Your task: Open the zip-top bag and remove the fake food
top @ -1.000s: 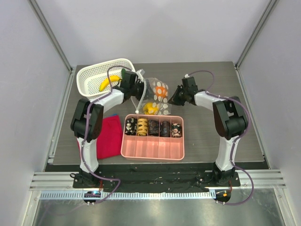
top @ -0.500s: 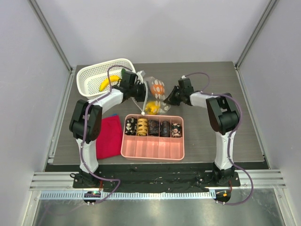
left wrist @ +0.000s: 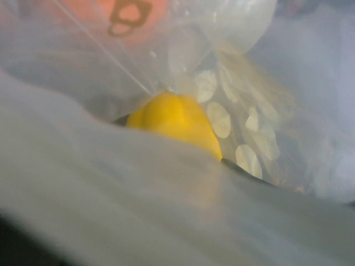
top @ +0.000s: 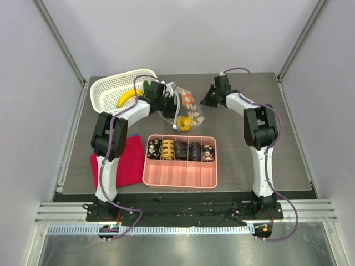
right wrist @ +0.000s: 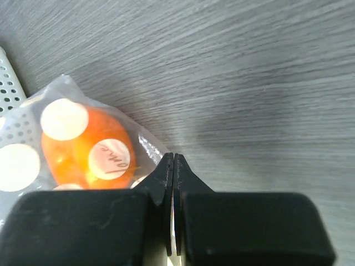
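Extraction step: left gripper (top: 168,105) inside zip-top bag (top: 190,106), jaw spread hidden; right gripper (right wrist: 173,158) clamped closed at bag edge. Next: pinch yellow fake food (left wrist: 175,119).

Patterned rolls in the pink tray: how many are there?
5 patterned rolls, lined along the far side of the pink tray: left end, next, middle, next, right end. None seems hidden.

bag (top: 187,110) is kinda boxed in, basket (top: 105,91) on its left, pink tray (top: 166,174) on the near side; bare table (top: 236,166) off to the right
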